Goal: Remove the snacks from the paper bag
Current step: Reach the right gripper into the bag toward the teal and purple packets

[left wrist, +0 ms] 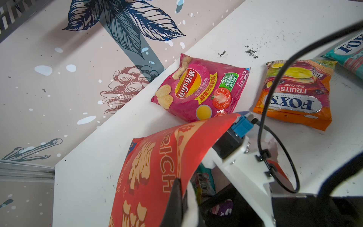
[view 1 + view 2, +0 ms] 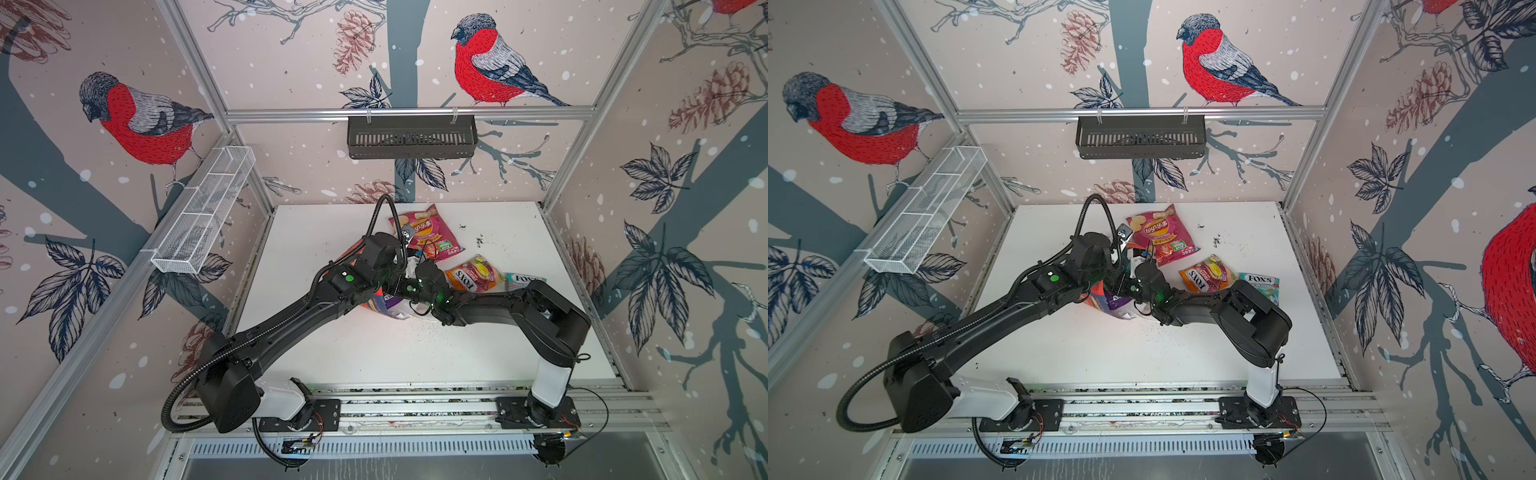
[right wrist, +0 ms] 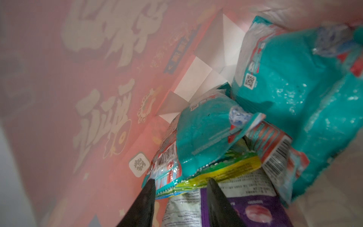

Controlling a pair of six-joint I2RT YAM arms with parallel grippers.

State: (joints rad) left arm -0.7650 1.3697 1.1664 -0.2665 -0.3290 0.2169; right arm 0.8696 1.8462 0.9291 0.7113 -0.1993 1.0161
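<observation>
The red paper bag (image 1: 153, 167) stands mid-table, mostly hidden under both wrists in both top views (image 2: 376, 301). My left gripper (image 1: 181, 198) is shut on its red rim. My right gripper (image 3: 181, 188) is down inside the bag (image 3: 98, 98), open, its fingertips (image 3: 146, 196) straddling the edge of a green-yellow pack (image 3: 225, 171) above a purple pack (image 3: 245, 210). Two teal packs (image 3: 294, 78) (image 3: 204, 133) lie deeper in. Outside on the table lie a pink chip bag (image 2: 428, 232), an orange FOX'S pack (image 2: 473, 274) and a teal FOX'S pack (image 2: 521, 280).
A black basket (image 2: 411, 137) hangs on the back rail and a white wire basket (image 2: 203, 216) on the left wall. Black crumbs (image 2: 478, 239) dot the white table (image 2: 415, 353) behind the orange pack. The right arm's elbow partly covers the teal pack.
</observation>
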